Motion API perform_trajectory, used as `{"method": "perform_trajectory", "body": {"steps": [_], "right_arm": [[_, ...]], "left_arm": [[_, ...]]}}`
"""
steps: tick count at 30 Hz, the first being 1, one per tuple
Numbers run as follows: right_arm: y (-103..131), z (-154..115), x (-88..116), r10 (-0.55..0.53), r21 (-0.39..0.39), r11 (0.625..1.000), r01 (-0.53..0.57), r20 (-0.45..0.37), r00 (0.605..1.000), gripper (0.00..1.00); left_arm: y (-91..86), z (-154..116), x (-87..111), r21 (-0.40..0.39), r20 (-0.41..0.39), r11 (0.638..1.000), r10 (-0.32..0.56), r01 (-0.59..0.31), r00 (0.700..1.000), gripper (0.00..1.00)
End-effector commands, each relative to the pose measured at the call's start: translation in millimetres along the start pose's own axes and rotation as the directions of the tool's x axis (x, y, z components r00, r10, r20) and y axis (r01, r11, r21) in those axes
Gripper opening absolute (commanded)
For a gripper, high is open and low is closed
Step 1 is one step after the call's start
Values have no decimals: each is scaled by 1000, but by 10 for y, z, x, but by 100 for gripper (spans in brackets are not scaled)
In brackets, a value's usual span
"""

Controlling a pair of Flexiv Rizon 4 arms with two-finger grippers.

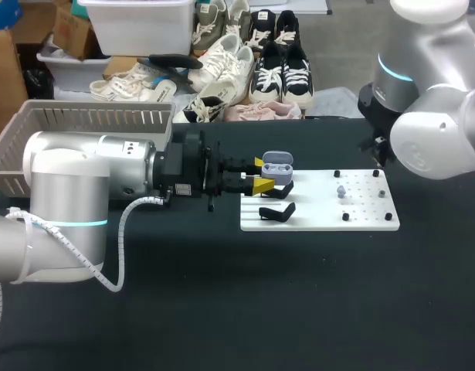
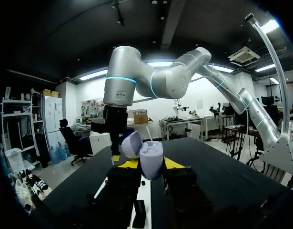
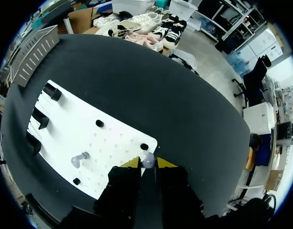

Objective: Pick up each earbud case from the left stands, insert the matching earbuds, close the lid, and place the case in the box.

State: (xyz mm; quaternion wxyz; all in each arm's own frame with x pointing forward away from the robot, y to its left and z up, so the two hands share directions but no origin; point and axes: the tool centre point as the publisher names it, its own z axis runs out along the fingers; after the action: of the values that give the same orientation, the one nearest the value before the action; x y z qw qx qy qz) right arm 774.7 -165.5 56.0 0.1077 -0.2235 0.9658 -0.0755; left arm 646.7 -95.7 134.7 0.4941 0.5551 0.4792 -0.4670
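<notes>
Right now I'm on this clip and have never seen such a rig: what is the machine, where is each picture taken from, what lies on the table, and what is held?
This is a two-armed robot at a black table. The head view looks down from above and behind it; each round picture comes from a camera on one wrist. The left arm comes in from the left; its jaws grip an open lavender earbud case. The right arm hangs over the edge of a white board carrying black stands; its wrist view shows its jaws pinching a small earbud. Another earbud lies on the board. A grey basket sits far left.
</notes>
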Motion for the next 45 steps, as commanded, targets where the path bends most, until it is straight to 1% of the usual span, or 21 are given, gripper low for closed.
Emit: {"method": "perform_trajectory", "body": {"steps": [1,3,5,7,9,14,16,19,21,34,35,36,37,39,40,42,43,44,45], "right_arm": [[162,-320,201,-25,98,995,21,37,999,0],[229,-436,237,-31,131,991,26,40,999,0],[296,-514,276,-19,134,991,14,35,999,0],[351,-575,322,16,152,988,-16,1,1000,0],[411,-627,365,53,131,990,-50,-20,998,0],[545,-725,479,104,129,987,-95,-68,992,0],[584,-751,515,126,96,988,-118,-84,988,0],[629,-793,582,149,83,986,-142,-86,985,0],[683,-860,630,150,39,988,-147,-67,986,0],[683,-860,630,150,39,988,-147,-67,986,0],[696,-854,624,160,62,986,-155,-75,984,0],[697,-851,612,179,69,982,-174,-71,981,0],[686,-868,586,225,52,974,-222,-65,972,0],[655,-884,548,318,59,947,-314,-64,946,0],[646,-881,540,372,56,928,-369,-76,925,0],[635,-827,548,450,83,893,-442,-123,885,0],[637,-808,546,507,51,862,-505,-144,850,0],[624,-792,542,555,44,830,-556,-167,815,0],[610,-754,546,584,78,811,-580,-171,793,0]], "left_arm": [[-2,0,7,-2,2,1000,1,-1,1000,0],[-2,0,7,-2,2,1000,1,-1,1000,0],[-2,0,7,-2,2,1000,1,-1,1000,0],[-2,0,7,-2,2,1000,1,-1,1000,0],[-2,0,7,-2,2,1000,1,-1,1000,0],[-2,0,7,-2,2,1000,1,-1,1000,0],[-2,0,7,-2,2,1000,1,-1,1000,0],[-2,0,7,-2,2,1000,1,-1,1000,0],[-2,0,7,-2,2,1000,1,-1,1000,0],[-2,0,7,-2,2,1000,1,-1,1000,0],[-2,0,7,-2,2,1000,1,-1,1000,0],[-2,0,7,-2,2,1000,1,-1,1000,0],[-2,0,7,-2,2,1000,1,-1,1000,0],[-2,0,7,-2,2,1000,1,-1,1000,0],[-2,0,7,-2,2,1000,1,-1,1000,0],[-2,0,7,-2,2,1000,1,-1,1000,0],[-2,0,7,-2,2,1000,1,-1,1000,0],[-2,0,7,-2,2,1000,1,-1,1000,0],[-2,0,7,-2,2,1000,1,-1,1000,0]]}}
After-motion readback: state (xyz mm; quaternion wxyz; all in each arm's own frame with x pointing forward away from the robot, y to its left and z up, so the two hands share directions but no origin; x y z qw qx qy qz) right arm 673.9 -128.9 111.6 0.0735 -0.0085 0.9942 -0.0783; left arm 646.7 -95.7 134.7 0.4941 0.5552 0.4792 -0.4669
